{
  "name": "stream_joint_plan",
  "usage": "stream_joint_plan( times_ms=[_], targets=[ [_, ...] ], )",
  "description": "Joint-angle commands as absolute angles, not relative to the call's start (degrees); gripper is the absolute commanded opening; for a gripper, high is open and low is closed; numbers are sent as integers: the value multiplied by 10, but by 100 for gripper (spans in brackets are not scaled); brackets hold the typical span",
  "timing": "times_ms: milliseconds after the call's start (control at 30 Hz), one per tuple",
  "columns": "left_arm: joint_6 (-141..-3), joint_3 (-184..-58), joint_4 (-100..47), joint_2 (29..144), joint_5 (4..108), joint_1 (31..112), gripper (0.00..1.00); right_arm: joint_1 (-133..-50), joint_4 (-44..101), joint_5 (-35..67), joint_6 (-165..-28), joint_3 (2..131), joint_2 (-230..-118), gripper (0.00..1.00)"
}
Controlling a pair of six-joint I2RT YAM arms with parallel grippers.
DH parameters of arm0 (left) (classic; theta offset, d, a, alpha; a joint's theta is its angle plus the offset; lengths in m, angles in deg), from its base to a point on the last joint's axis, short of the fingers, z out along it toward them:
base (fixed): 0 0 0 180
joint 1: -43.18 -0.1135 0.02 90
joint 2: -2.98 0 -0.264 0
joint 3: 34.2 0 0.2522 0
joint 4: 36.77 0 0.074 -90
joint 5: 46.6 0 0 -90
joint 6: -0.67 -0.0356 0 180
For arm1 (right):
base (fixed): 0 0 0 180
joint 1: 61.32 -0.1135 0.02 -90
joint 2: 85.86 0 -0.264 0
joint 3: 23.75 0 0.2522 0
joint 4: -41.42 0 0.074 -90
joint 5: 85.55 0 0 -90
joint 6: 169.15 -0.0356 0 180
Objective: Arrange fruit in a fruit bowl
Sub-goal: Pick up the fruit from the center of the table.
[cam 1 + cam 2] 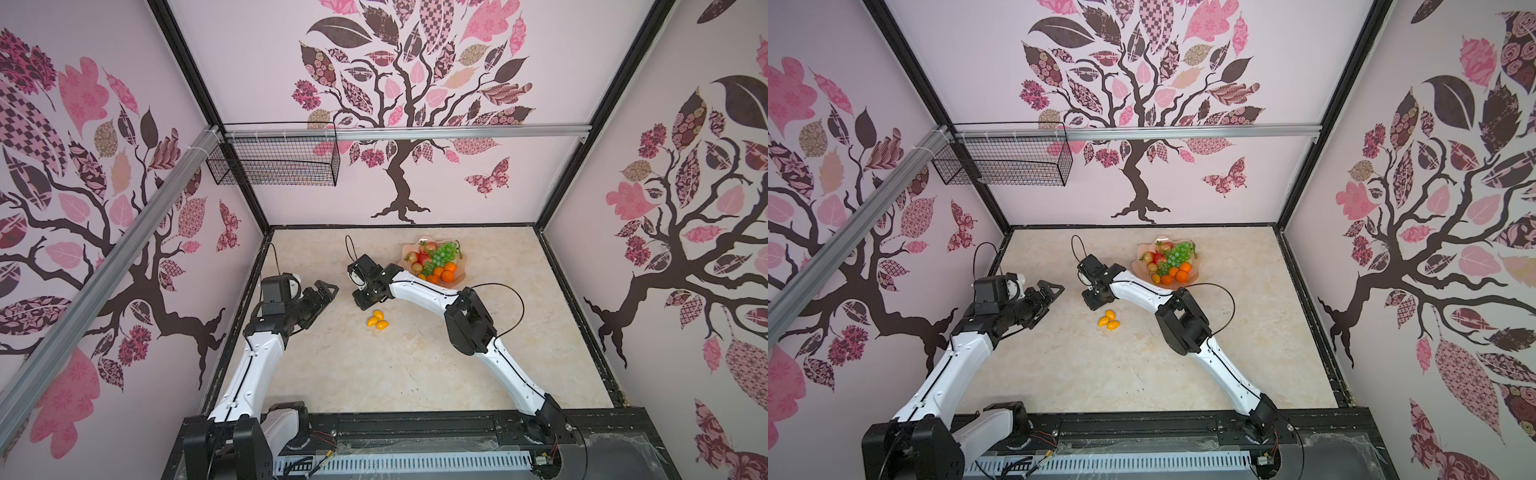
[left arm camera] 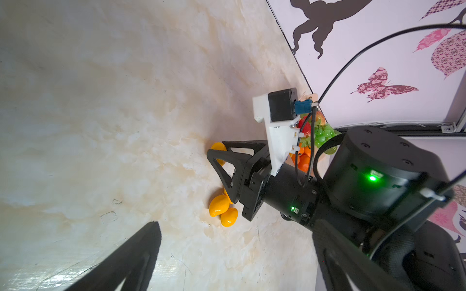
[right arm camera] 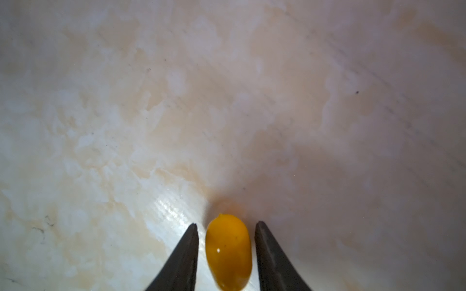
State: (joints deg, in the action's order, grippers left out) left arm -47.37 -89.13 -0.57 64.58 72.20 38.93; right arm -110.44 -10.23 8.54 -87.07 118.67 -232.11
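The fruit bowl, a scalloped peach-pink dish, sits at the back right of the table and holds a green grape bunch, strawberries and tangerines. Three yellow-orange tomatoes lie together mid-table. My right gripper points down just behind them. Its jaws flank another tomato on the table, with a thin gap on each side. My left gripper hovers to the left, open and empty, its fingers spread wide.
A black wire basket hangs on the back wall at upper left, well above the table. Walls close the table on three sides. The right arm reaches across the table's right half, in front of the bowl.
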Motion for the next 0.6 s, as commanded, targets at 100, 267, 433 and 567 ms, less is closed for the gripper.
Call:
stream_joint_plan(
  times_ms=[100,267,433,567],
  targets=[
    [-483,-881,-5,641,728,386,98,-1109,-136,78,-864,1203,-2355,37],
    [-481,-879,-6,638,728,386,98,-1109,-136,77,-865,1203,-2354,32],
    [-482,-878,-6,637,728,386,98,-1109,-136,75,-868,1203,-2347,29],
    [-488,-880,-7,638,732,385,98,-1109,-134,79,-870,1203,-2335,27]
  ],
)
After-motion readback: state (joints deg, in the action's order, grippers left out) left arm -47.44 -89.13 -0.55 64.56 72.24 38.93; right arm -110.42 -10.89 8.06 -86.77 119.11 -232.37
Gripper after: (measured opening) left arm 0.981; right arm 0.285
